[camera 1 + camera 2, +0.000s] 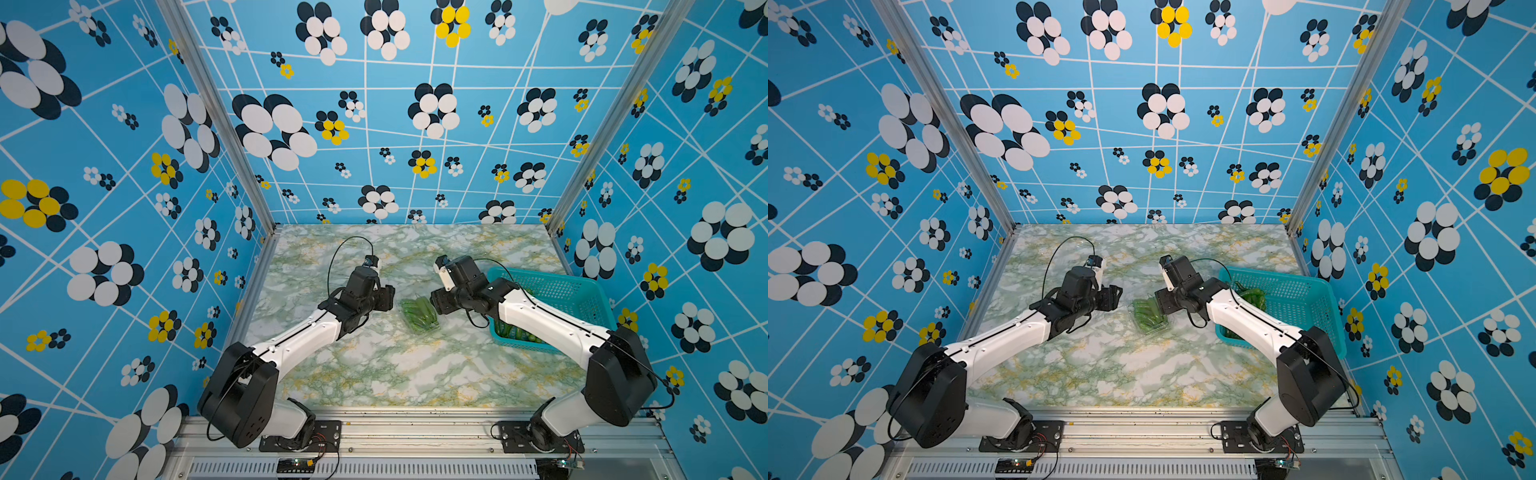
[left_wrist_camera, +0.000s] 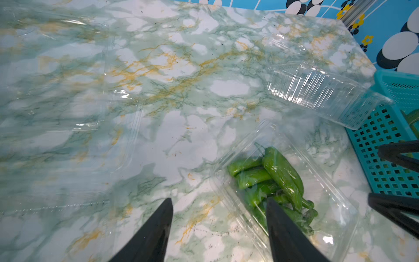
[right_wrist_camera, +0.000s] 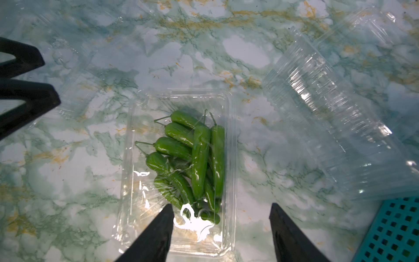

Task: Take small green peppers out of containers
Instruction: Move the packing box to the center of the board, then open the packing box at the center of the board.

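Note:
A clear container (image 1: 434, 326) (image 3: 136, 192) lies mid-table with several small green peppers (image 1: 417, 313) (image 1: 1148, 313) (image 3: 199, 156) (image 2: 278, 174) seen through its plastic. My left gripper (image 1: 388, 297) (image 2: 217, 202) is open just left of it, with one finger (image 2: 283, 226) over its near edge. From the right side my right gripper (image 1: 436, 301) (image 3: 221, 205) is open over the container's end, holding nothing. An empty ribbed container (image 2: 317, 90) (image 3: 328, 113) lies tilted by the basket. More peppers (image 1: 1252, 297) lie in the basket.
A teal perforated basket (image 1: 552, 291) (image 2: 385, 136) (image 3: 394, 229) stands at the table's right, partly under my right arm. Faint clear plastic (image 2: 68, 113) lies on the marble to the left. Blue patterned walls close in three sides.

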Robot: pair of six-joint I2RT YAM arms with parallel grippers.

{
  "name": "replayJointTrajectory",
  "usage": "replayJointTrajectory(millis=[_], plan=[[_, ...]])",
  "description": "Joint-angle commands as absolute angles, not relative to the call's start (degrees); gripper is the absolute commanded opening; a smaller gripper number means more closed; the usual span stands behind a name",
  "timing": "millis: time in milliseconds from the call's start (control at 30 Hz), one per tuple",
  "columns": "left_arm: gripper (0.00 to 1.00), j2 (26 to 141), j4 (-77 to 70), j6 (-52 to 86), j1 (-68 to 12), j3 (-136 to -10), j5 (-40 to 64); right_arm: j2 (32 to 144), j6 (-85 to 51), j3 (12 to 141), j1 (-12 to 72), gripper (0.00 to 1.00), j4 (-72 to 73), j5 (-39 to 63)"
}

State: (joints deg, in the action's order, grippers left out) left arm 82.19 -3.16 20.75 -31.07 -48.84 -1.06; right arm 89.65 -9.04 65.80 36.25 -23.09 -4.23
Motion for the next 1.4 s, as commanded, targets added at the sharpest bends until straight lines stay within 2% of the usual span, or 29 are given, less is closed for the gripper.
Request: replayJointTrajectory(millis=[0, 100, 267, 367, 433, 567, 867, 1367], plan=[[0.63, 84.8, -7.5, 21.7, -30.7, -49.3, 1.2, 94.4, -8.1, 68.5, 36.0, 0.66, -20.2, -4.4], [0.61, 84.4, -1.2, 22.8, -31.6, -49.7, -3.2, 97.4, -7.8, 70.1, 36.0, 0.63, -21.7, -2.8], [0.6, 80.1, 1.9, 23.9, -30.3, -47.1, -3.0, 98.2, -7.5, 71.2, 35.9, 0.64, -21.0, -2.3], [0.53, 79.7, 8.3, 26.1, -28.7, -48.9, -2.5, 99.4, -7.4, 73.1, 35.4, 0.65, -22.1, -2.2], [0.5, 81.1, 11.2, 27.0, -27.4, -49.7, -0.3, 100.5, -7.6, 74.6, 35.2, 0.65, -23.0, -2.0], [0.4, 86.1, 14.2, 30.7, -25.6, -53.3, 11.4, 101.7, -8.2, 77.3, 34.9, 0.65, -25.2, -1.0], [0.42, 89.5, 17.3, 36.2, -24.7, -56.0, 23.7, 102.5, -12.5, 81.0, 33.9, 0.64, -30.6, 4.6], [0.42, 96.8, 13.5, 37.3, -23.7, -56.2, 27.6, 103.0, -15.1, 79.1, 31.2, 0.63, -29.5, 10.1]])
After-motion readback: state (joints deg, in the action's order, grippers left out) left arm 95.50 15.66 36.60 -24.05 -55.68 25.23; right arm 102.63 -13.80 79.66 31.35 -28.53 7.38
